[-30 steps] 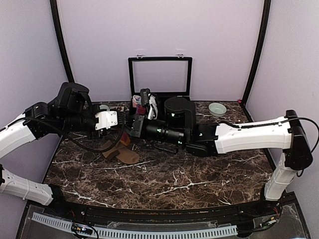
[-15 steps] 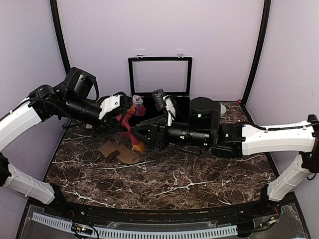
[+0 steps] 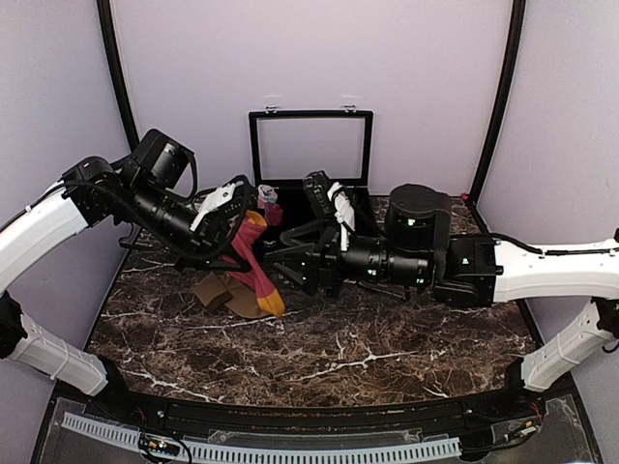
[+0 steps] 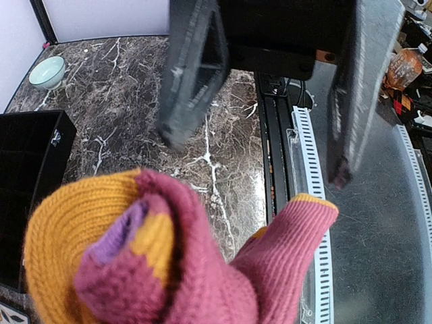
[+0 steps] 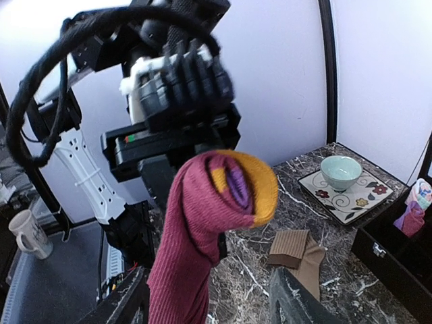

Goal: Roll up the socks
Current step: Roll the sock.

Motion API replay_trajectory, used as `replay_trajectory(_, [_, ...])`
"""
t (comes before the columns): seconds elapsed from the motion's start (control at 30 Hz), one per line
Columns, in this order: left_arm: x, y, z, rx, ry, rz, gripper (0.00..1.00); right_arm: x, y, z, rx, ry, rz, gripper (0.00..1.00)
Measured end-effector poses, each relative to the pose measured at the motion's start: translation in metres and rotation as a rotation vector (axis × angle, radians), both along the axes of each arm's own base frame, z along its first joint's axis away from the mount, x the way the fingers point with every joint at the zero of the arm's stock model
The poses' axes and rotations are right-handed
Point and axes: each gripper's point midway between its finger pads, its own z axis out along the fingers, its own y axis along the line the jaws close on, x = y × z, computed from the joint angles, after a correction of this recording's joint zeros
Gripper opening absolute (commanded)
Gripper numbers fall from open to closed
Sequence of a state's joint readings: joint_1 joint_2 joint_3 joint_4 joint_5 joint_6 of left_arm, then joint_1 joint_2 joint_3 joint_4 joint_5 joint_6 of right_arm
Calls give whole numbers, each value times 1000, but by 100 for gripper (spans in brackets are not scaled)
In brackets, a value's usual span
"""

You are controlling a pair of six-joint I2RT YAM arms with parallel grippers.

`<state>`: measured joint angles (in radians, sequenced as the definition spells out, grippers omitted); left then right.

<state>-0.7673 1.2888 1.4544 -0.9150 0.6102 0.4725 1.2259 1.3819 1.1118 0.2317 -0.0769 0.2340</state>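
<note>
Maroon sock (image 3: 253, 253) hangs clamped in my left gripper (image 3: 238, 211), its orange toe dangling below. My right gripper (image 3: 280, 263) gapes wide just beside the sock. Tan socks (image 3: 224, 293) lie under both hands, with the black box (image 5: 388, 260) beyond them.

Your maroon sock (image 3: 253, 256) hangs with its bunched cuff up and its orange toe down. Your tan socks (image 3: 221, 291) lie flat toward the table's (image 3: 387, 338) left edge.

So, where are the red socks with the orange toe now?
In the top view the red socks hang left of centre from the left gripper, above the tan socks and just left of the open right gripper.
</note>
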Motion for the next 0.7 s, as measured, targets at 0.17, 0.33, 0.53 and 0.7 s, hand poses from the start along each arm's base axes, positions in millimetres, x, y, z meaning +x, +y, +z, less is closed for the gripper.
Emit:
replay_trajectory(0.17, [2,2,0,0,16,19,0,-27,8,-18,-81,-33,45,58])
replay_trajectory(0.33, [2,2,-1,0,31,25,0,-36,13,-46,-178,-31,52,51])
replay_trajectory(0.53, [-12,2,0,-19,94,-28,0,-3,7,-75,-307,-28,-103,45])
replay_trajectory(0.7, [-34,2,6,-57,174,-118,0,20,0,-70,-289,-23,-174,40])
